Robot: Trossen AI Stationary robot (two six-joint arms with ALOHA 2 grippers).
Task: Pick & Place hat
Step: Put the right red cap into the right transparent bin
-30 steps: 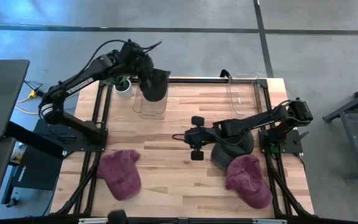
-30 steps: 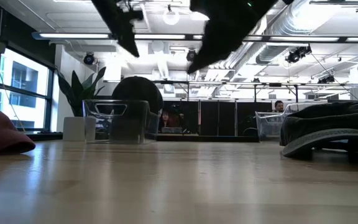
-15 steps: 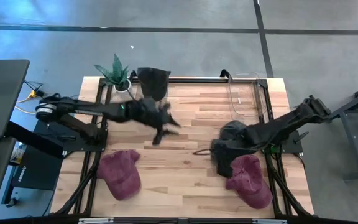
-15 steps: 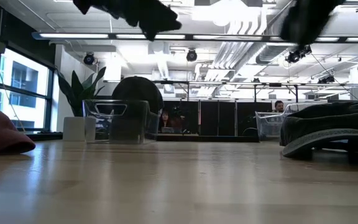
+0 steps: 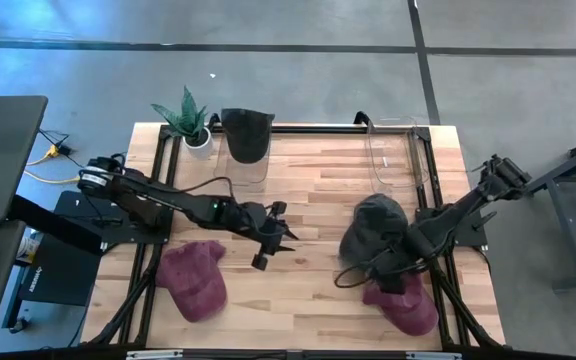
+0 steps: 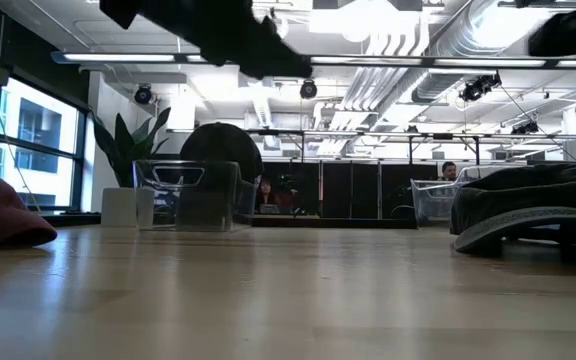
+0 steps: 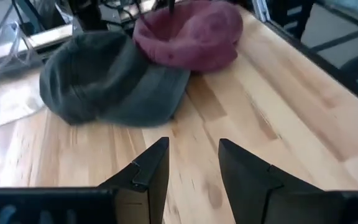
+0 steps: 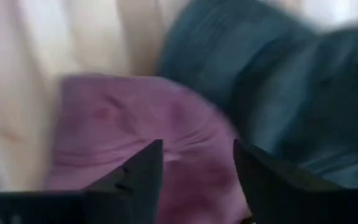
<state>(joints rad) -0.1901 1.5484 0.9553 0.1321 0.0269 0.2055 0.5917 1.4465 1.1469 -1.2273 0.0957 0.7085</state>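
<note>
While nothing is gripped, risks run as follows. Item 1: soft maroon cloth cap [image 5: 194, 280], left front of the wooden slatted tabletop [image 5: 308, 200]; left tool [image 5: 269, 240] hangs just beside it, fingers parted and empty, liable to snag its crown. Item 2: clear plastic bin [image 5: 247, 150] holding a black hat, rear. Item 3: grey cloth cap [image 5: 370, 228] overlapping a second maroon cap [image 5: 404, 296]; right tool [image 5: 393, 280], parted above both, may pinch 2 together.

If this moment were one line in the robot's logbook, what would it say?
left tool: open, empty, mid-table | right tool: open, above maroon hat beside grey hat | black hat: in clear bin | second maroon hat: front left, untouched
</note>
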